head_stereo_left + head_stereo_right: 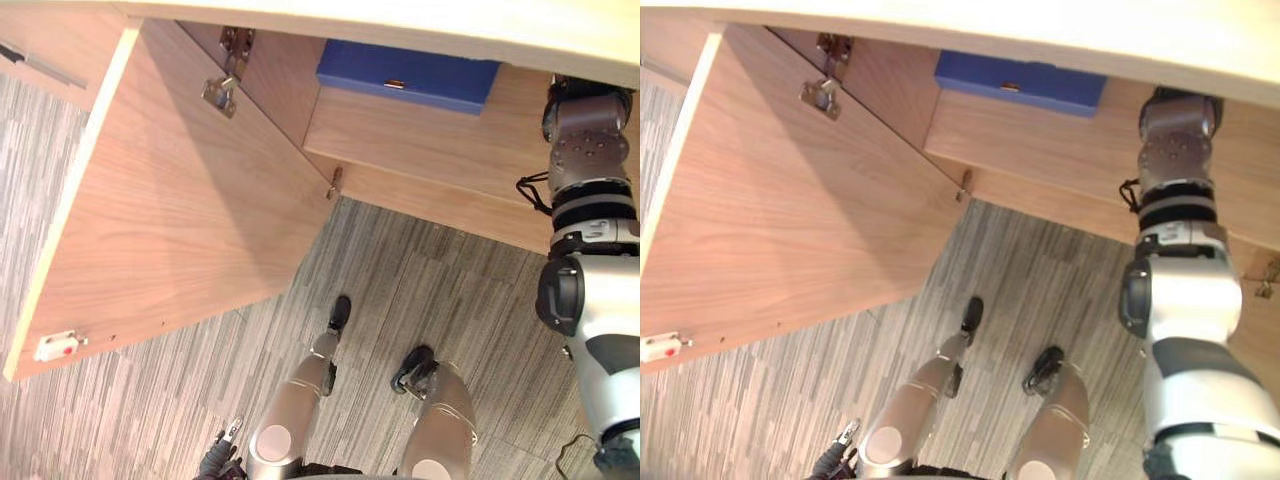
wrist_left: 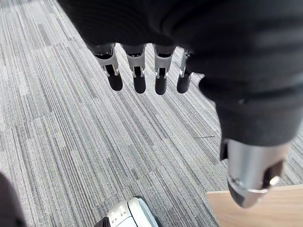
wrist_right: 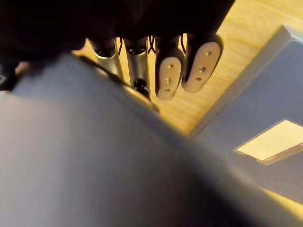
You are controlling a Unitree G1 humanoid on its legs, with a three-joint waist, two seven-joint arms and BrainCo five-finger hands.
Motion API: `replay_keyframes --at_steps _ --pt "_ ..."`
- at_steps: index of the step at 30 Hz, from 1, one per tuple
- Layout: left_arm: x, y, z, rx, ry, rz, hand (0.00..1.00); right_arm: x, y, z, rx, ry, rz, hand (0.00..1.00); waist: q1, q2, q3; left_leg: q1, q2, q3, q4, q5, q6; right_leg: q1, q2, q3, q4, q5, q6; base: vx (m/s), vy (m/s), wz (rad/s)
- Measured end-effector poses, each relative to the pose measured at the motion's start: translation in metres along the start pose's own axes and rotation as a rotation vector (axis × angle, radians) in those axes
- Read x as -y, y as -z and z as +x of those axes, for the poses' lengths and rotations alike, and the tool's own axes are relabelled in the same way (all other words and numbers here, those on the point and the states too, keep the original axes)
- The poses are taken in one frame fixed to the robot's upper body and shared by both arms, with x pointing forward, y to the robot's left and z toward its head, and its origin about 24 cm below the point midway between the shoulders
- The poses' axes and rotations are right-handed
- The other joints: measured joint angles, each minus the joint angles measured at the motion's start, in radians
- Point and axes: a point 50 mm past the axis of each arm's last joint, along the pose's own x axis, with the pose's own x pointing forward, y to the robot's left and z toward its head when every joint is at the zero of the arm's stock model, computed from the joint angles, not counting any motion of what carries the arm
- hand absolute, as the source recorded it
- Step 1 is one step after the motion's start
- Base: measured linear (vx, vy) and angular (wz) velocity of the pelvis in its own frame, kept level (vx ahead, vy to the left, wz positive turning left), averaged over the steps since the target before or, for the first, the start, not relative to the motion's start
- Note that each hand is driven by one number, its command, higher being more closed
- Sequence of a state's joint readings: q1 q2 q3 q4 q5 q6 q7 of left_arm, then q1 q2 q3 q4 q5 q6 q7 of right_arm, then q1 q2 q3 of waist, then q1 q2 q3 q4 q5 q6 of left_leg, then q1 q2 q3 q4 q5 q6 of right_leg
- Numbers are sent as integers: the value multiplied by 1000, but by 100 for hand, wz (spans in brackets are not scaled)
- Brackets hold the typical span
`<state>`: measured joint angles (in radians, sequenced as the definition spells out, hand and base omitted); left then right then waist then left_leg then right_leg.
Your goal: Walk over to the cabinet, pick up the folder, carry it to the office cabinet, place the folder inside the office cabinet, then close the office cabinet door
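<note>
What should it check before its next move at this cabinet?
1. Folder lying on the cabinet shelf: ok.
2. Right hand fingers closed on a folder, beside the other folder: ok.
3. Right hand clear of the shelf: not ok, it reaches inside.
4. Door shut: not ok, it stands wide open.
5. Left hand empty, hanging over the floor: ok.

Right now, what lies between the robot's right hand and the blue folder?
Just bare wooden shelf. In the right wrist view the right hand holds a folder, and wood shows between its fingers and the other, blue folder beside it.
</note>
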<state>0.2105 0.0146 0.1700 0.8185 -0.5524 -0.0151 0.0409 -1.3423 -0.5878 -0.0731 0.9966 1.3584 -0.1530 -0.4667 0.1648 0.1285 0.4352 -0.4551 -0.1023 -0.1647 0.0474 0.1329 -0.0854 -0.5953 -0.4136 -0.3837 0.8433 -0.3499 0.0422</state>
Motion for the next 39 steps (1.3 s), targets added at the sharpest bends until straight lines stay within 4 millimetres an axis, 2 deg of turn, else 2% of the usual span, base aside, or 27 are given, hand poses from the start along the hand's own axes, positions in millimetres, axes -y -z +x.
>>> replay_keyframes --at_steps 3,4,7,9,10,11,12,15,20,21,25,27,31,35,37,39 --pt "1 0 0 -2 -6 -12 0 -3 -4 0 21 2 5 100 7 2 1 -5 -2 -7 -11 4 -2 -21 -8 1 27 0 0 -56 -155 12" --pt "1 0 0 -3 -8 -13 0 -4 -6 -1 29 5 18 0 8 3 1 -9 -3 -10 -11 4 -3 -27 -9 2 34 0 0 -53 -141 12" --pt "-1 2 0 -12 -18 -26 0 -11 -15 -1 56 9 46 0 12 3 1 -15 -2 -14 -11 5 -2 -40 -14 3 68 0 0 -60 -153 15" --pt "-2 2 -1 -13 -22 -24 0 -21 -24 -2 74 -13 73 0 8 4 1 -13 -1 -23 -9 5 -2 -97 -38 22 168 36 -2 -68 -159 12" --pt "1 1 0 -12 -17 -29 0 -30 -31 -4 86 -36 87 0 18 11 6 -18 6 -25 -9 6 -5 -178 -40 91 197 -16 9 -104 -227 3" --pt "3 3 0 -15 -18 -31 0 -33 -32 -4 89 -44 91 0 18 13 6 -22 4 -22 -8 9 -12 -185 -41 114 107 -20 9 -113 -286 9" --pt "5 5 1 -28 -22 -35 0 -37 -36 -6 103 -61 95 0 12 21 7 -28 8 -29 -9 -3 -40 -170 -45 113 -31 31 -6 -86 -235 12" --pt "2 8 0 -50 -38 -30 0 -31 -32 -5 94 -39 70 0 -10 27 9 -26 37 -32 -18 7 -57 -171 -22 99 -20 33 -7 -71 -189 -6" --pt "1 8 1 -49 -38 -30 0 -18 -46 1 131 17 16 0 -26 29 8 8 46 -38 -61 20 -73 -154 -24 84 -19 33 -7 -45 -85 0" --pt "2 7 1 -48 -38 -29 0 -15 -47 2 133 32 -21 0 -26 29 8 9 45 -42 -67 25 -73 -152 -25 84 -25 33 -7 -58 -35 9" --pt "2 6 1 -46 -36 -28 0 3 -29 8 83 101 -296 0 -25 29 7 12 42 -49 -97 52 -73 -153 -28 81 -33 35 -10 -64 -44 8" --pt "3 5 2 -43 -33 -28 0 20 -16 11 29 139 -524 0 -21 29 7 15 42 -53 -109 64 -74 -154 -30 80 -33 37 -13 -57 -69 5" --pt "5 1 4 -34 -33 -42 0 44 -10 13 8 156 -820 0 -24 21 1 20 42 -55 -123 75 -74 -155 -31 79 -33 41 -16 -34 -75 0" --pt "5 -3 5 -21 -30 -42 0 64 -2 14 -32 150 -1037 0 -28 10 -19 23 47 -49 -123 76 -74 -154 -25 79 -42 49 -20 -15 -71 -8" --pt "5 -4 5 -16 -30 -42 0 74 11 12 -53 124 -1188 0 -29 9 -28 28 58 -37 -123 76 -74 -147 -7 83 -62 67 -21 -13 -70 -22" --pt "5 -5 5 -12 -27 -42 0 82 23 9 -78 104 -1253 0 -35 9 -33 39 59 -32 -123 76 -73 -135 -3 84 -73 73 -22 -15 -45 -18"
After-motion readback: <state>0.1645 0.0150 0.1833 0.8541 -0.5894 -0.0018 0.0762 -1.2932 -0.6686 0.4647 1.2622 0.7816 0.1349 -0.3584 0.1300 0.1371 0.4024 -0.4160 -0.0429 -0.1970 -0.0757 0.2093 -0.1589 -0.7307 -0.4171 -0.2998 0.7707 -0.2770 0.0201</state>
